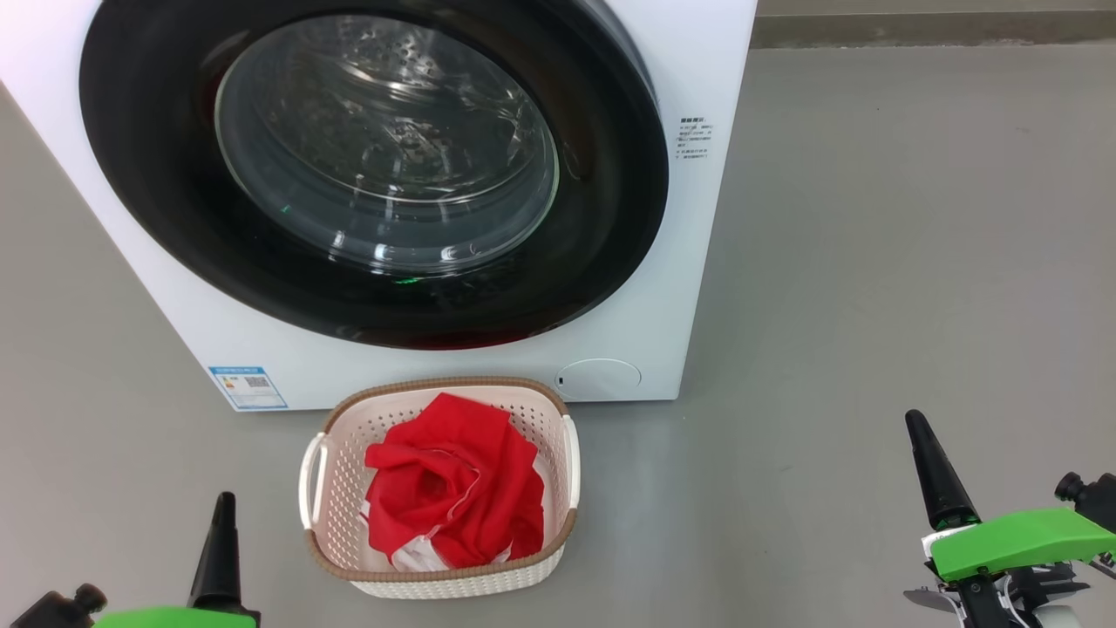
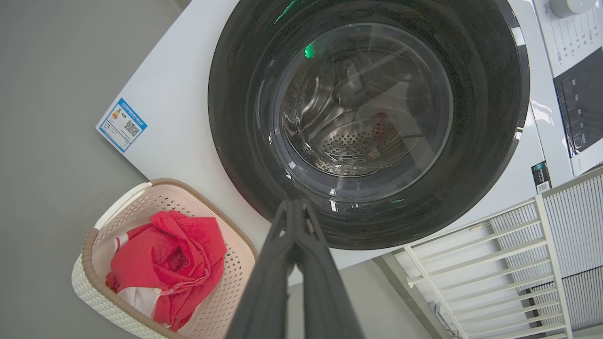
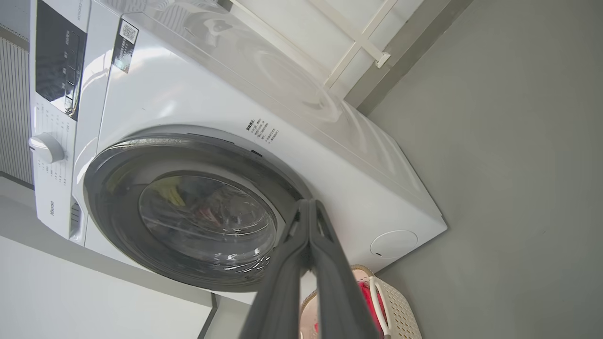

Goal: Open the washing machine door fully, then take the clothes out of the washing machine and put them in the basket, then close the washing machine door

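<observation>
Head view, and the washing machine door point(image 1: 384, 157) sits shut against the front of the white washing machine point(image 1: 697, 288), its glossy black ring framing the glass bowl, with the steel drum showing through it. Down on the grey floor point(image 1: 872, 262), just in front of the machine, stands the basket point(image 1: 440, 577), and the clothes point(image 1: 453, 497) are in it: a bright red bundle with a bit of white peeking out at the near edge. The blue label sticker point(image 1: 248, 388) is at the machine's lower left corner, beside the basket's far rim. At the lower left the left gripper point(image 1: 226, 501) points up, fingers pressed together into a single dark spike, holding nothing, apart from the basket's left handle. Over at the lower right, the right gripper point(image 1: 915, 423) is likewise closed and empty-handed, well apart from the basket and the machine. From the left wrist view the two fingers meet at the tip, aimed at the lower edge of the door's ring, and the control panel point(image 2: 582, 108) shows at the right edge. The right wrist view has its fingers shut too, with the white dial point(image 3: 44, 148) at far left.
</observation>
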Motion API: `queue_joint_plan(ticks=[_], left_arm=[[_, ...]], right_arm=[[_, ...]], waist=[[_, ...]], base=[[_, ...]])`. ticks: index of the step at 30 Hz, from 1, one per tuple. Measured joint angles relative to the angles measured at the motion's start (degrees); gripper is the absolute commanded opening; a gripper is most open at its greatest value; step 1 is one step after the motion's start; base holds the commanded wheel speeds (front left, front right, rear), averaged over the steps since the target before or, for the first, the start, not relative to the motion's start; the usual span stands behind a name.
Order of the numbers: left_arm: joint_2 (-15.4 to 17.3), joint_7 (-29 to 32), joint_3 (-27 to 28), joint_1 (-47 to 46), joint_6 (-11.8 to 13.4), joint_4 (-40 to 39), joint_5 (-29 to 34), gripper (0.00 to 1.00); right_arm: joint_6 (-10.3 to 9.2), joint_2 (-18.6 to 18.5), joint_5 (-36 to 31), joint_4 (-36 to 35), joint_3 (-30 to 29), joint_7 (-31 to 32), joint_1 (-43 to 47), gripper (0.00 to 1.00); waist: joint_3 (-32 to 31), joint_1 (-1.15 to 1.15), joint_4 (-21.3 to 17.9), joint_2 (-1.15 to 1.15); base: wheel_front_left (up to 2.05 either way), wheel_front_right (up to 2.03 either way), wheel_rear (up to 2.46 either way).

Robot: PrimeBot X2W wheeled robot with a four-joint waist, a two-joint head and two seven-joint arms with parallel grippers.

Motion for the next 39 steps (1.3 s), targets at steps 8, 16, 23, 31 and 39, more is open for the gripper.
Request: queue_joint_plan(ticks=[8, 16, 23, 31, 39], left_arm=[[-0.1, 1.2, 0.6, -0.1, 0.0, 0.1, -3.7, 0.0], [-0.3, 2.7, 1.5, -0.3, 0.0, 0.3, -8.3, 0.0], [-0.6, 3.9, 2.0, -0.3, 0.0, 0.4, -12.0, 0.0], [-0.8, 5.2, 2.7, -0.5, 0.0, 0.6, -16.2, 0.0], [-1.1, 6.5, 3.4, -0.6, 0.0, 0.7, -20.6, 0.0]], right_arm=[[0.0, 0.9, 3.6, 0.0, -0.8, 1.3, 0.0, 0.0], [-0.01, 1.7, 8.1, 0.1, -1.9, 2.7, 0.0, 0.0], [-0.01, 2.4, 11.7, 0.1, -2.9, 3.8, 0.0, 0.0], [-0.01, 3.2, 15.7, 0.2, -3.8, 5.1, 0.1, 0.0], [-0.02, 4.1, 19.8, 0.3, -4.8, 6.4, 1.1, 0.0]], waist=[[-0.1, 0.0, 0.0, 0.0], [-0.3, 0.0, 0.0, 0.0], [-0.4, -0.01, 0.0, 0.0], [-0.5, 0.0, 0.0, 0.0], [-0.7, 0.0, 0.0, 0.0]], base=[[0.0, 0.0, 0.0], [0.0, 0.0, 0.0], [0.0, 0.0, 0.0], [0.0, 0.0, 0.0], [0.0, 0.0, 0.0]])
